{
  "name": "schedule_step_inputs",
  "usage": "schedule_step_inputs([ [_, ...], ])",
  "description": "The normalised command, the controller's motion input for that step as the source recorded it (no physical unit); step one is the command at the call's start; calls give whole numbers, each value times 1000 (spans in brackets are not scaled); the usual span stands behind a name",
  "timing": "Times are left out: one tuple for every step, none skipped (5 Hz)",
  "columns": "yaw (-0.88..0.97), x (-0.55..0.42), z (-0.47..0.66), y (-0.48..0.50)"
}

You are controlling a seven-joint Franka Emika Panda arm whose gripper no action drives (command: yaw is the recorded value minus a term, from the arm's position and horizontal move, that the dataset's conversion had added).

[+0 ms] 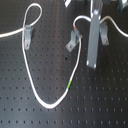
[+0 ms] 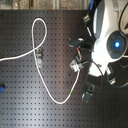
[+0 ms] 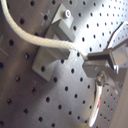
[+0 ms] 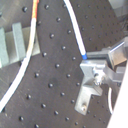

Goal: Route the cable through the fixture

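The white cable loops through the left grey fixture, sags down past its green band, and rises into the middle fixture. From there it arcs up to my gripper and trails off to the first exterior view's right. The first wrist view shows the cable passing through a fixture and ending at my gripper, which looks shut on it. A stretch with a red mark is at the upper left. The second wrist view shows the gripper and the red mark.
A third grey fixture stands just to the right of the gripper in the first exterior view. The black perforated board carries everything. The white arm covers the second exterior view's right side. A small blue object lies at its left edge.
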Motion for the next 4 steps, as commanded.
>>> schedule_step_inputs([
  [0,-84,328,36],
  [226,3,435,15],
  [740,-47,347,-156],
  [843,-73,314,-187],
])
